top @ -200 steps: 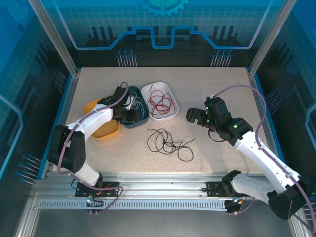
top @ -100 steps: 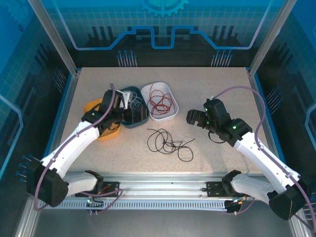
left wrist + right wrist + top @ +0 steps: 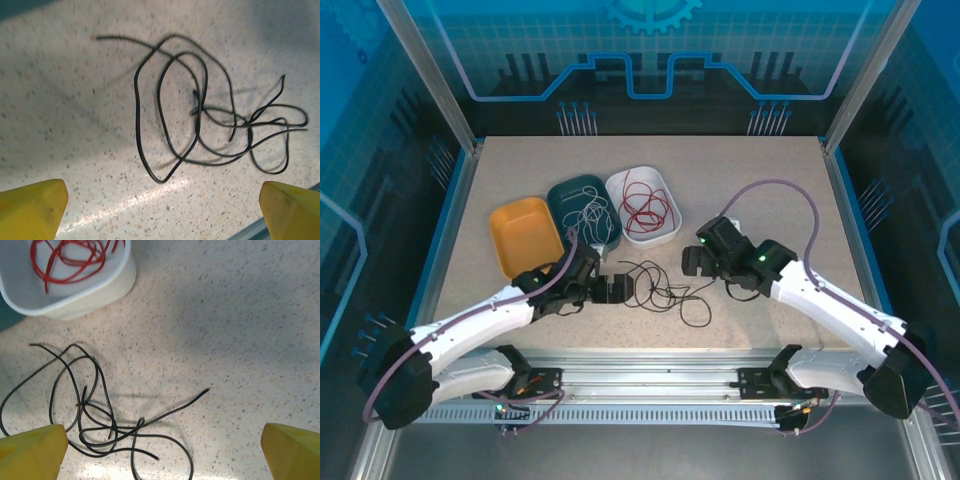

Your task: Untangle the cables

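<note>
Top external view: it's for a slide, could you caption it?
Left hand and right hand, open, flank the black cable; red cable in white tray, white cable in teal tray.

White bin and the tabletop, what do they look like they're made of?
White bin: probably molded plastic, judging by its smooth, slightly glossy wall and rounded rim. Tabletop: pale beige with fine dark flecks and a soft sheen, so it looks like stone-effect laminate or composite. The pictures do not show which.

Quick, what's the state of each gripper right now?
Left gripper: open, holding nothing.
Right gripper: open, holding nothing.
</note>
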Robot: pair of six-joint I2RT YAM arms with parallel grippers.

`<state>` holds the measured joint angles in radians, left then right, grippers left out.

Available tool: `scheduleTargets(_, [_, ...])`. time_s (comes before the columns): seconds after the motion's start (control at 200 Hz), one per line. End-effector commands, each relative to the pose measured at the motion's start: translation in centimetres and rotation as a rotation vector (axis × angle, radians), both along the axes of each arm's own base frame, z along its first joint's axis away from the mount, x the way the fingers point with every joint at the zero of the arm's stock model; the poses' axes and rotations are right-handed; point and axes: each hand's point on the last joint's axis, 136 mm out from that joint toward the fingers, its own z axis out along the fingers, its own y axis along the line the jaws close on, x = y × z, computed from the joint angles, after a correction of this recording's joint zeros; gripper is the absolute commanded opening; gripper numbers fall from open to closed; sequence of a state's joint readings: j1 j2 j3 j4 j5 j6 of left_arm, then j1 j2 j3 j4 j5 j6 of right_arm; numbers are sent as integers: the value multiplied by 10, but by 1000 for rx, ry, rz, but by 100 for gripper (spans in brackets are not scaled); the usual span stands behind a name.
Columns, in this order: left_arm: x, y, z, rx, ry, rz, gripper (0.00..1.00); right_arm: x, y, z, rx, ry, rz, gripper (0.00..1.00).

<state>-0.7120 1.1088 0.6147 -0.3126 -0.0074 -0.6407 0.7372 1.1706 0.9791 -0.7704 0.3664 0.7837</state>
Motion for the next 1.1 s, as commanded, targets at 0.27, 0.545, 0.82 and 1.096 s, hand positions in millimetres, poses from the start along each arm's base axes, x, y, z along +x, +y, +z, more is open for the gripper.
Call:
scheduleTargets(0.27, [7, -18, -28, -60, 37, 102, 76, -19, 33, -32, 13, 121, 36, 100])
scheduleTargets(0.545, [14, -13, -40, -36, 22, 141, 62, -28, 57, -49, -19, 176, 64, 100])
scheduleTargets(0.82, [18, -12, -48, -40, 13, 169, 42, -29, 76, -66, -126, 220, 52, 100])
scheduleTargets(1.096, [18, -12, -54, -42, 25, 176, 21, -26, 74, -76, -137, 233, 14, 100])
